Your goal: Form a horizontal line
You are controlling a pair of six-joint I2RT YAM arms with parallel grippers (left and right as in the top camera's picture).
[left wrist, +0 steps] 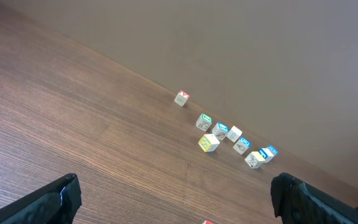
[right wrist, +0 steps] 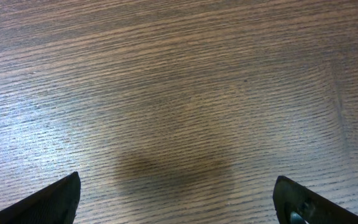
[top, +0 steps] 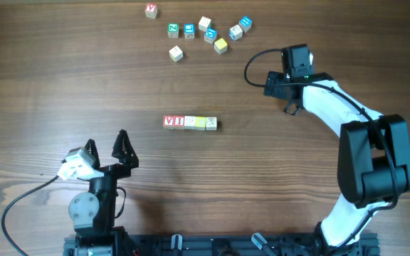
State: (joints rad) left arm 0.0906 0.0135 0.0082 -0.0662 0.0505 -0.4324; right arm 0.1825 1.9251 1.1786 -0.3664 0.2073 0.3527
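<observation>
The horizontal line (top: 190, 122) is a straight row of several small letter cubes touching side by side at the table's middle: two red-lettered on the left, then pale, yellow and a dark-marked white one. Only a red corner of the row (left wrist: 207, 222) shows at the bottom edge of the left wrist view. My left gripper (top: 107, 142) (left wrist: 179, 205) stands open and empty, near the front edge, left of and below the row. Over bare wood at the right, my right gripper (top: 285, 84) (right wrist: 179, 208) is open with nothing between its fingers.
Several loose cubes (top: 211, 35) (left wrist: 222, 129) lie scattered at the back of the table, blue-, green- and red-lettered, with a yellow cube (top: 221, 45) and a pale cube (top: 176, 52) nearest the row. A red-lettered cube (top: 151, 10) sits apart, far back left.
</observation>
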